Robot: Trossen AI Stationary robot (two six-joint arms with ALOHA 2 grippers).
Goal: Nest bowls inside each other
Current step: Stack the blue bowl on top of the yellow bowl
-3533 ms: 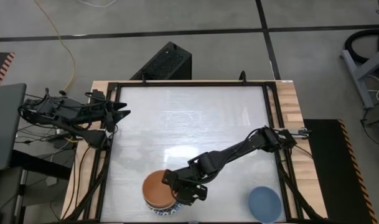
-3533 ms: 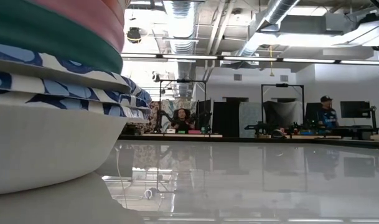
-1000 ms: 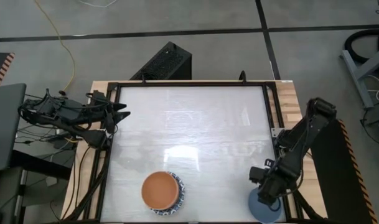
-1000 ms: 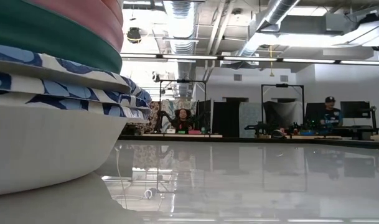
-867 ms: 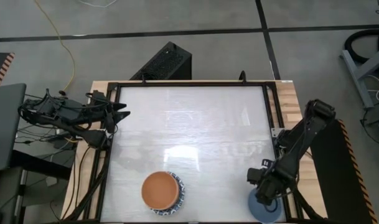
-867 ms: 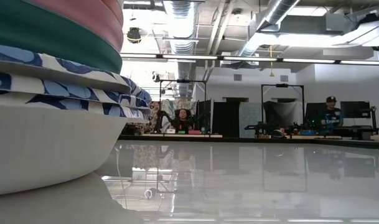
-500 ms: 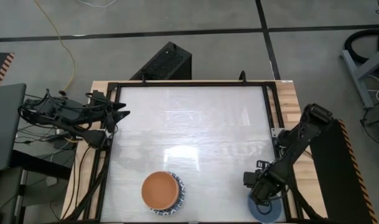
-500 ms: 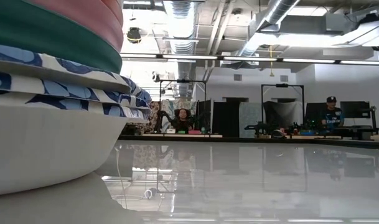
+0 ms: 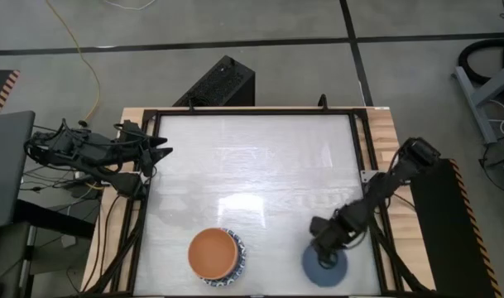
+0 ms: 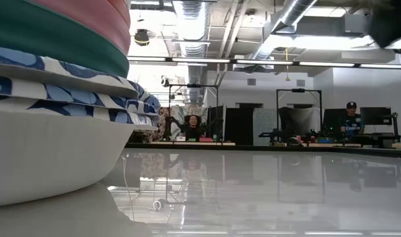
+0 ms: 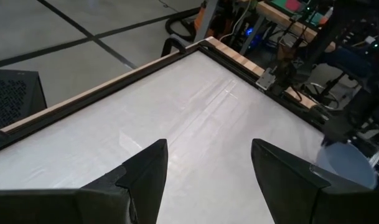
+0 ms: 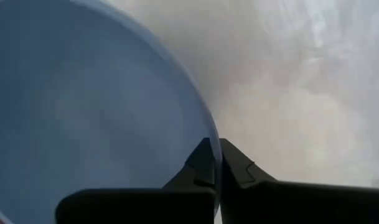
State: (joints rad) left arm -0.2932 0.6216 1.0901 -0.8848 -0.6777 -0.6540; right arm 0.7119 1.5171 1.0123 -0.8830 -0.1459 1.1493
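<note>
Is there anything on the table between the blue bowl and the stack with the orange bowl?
No. In the high view, only bare table separates the blue bowl from the stack.

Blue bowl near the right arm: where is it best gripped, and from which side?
By its thin rim, from above. The blue bowl is held mouth up above the table, so only the rim offers a pinchable edge, one finger inside, one outside. The right gripper is shut on the rim just so. The left gripper waits open at the table's left edge.
</note>
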